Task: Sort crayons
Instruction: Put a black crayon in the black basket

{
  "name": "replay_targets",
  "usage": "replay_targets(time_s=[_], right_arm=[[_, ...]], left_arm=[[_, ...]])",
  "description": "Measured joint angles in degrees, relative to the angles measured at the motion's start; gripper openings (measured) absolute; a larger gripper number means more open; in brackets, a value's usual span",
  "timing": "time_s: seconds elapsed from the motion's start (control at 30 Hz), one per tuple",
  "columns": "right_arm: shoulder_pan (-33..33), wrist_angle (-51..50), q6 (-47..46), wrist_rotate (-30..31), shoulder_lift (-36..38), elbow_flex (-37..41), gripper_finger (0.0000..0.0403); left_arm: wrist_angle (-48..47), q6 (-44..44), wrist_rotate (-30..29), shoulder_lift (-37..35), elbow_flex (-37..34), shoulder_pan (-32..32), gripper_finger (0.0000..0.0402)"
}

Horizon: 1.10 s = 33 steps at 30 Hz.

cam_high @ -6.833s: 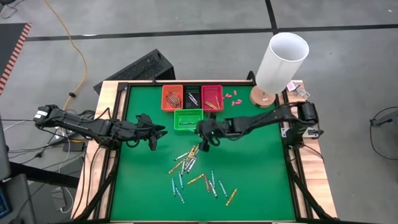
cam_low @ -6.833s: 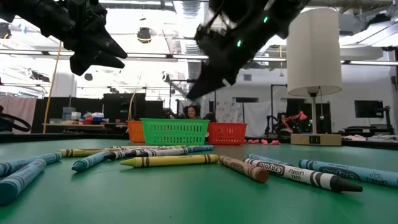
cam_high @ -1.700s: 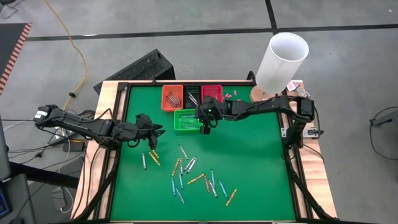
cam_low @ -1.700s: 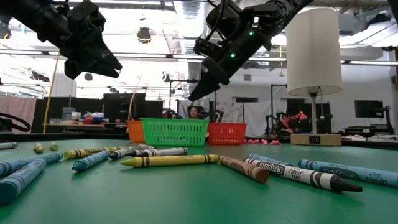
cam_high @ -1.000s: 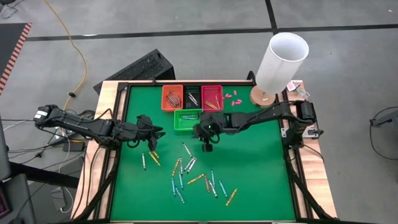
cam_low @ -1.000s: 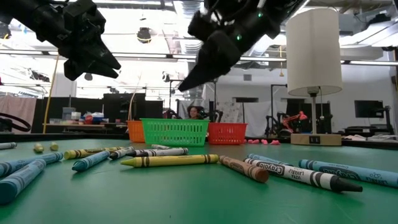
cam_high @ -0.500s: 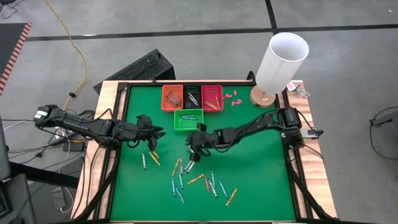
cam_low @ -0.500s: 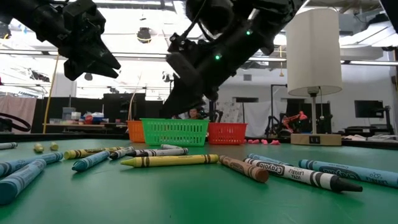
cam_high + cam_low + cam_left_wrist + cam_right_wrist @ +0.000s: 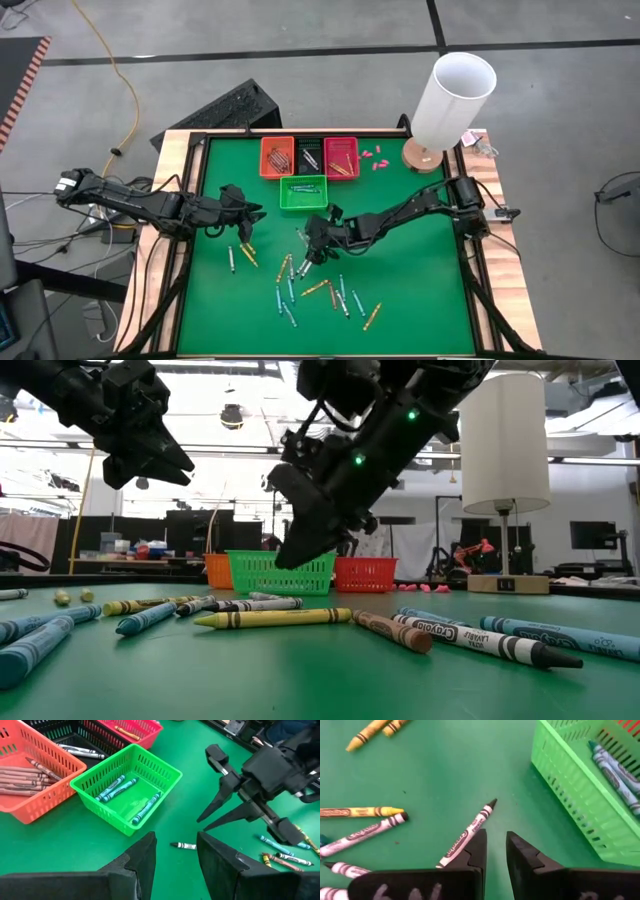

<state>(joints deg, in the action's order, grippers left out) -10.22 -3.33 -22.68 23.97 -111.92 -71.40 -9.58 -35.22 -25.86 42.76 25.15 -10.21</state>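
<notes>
The green worktop (image 9: 420, 290) is widest, with a white lamp (image 9: 452, 95) at its far right corner. Four baskets sit at the far edge: the orange basket (image 9: 277, 156) holds brown sticks, the black basket (image 9: 309, 156) grey-white ones, the red basket (image 9: 341, 156) orange ones, the green basket (image 9: 303, 192) three blue-teal ones. My right hand (image 9: 305, 255) hangs empty, fingers slightly parted, over a grey-white crayon (image 9: 469, 831). My left hand (image 9: 246, 231) waits, parted and empty. The crayons (image 9: 315, 285) lie scattered mid-worktop.
</notes>
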Motion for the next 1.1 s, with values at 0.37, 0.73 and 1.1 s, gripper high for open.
replay_targets(time_s=[0.37,0.73,1.1], right_arm=[[-1.1,3.8,0.0,0.3,-2.8,-0.3,0.0069],[-1.2,5.6,0.3,2.0,-2.8,-0.2,0.0069],[-1.3,7.0,0.5,0.0,-2.7,-0.2,0.0069]], left_arm=[[0.0,0.0,-0.1,0.0,0.0,0.0,0.0131],[0.0,-0.2,-0.3,0.0,0.0,0.0,0.0131],[0.0,0.0,-0.3,0.0,0.0,0.0,0.0131]])
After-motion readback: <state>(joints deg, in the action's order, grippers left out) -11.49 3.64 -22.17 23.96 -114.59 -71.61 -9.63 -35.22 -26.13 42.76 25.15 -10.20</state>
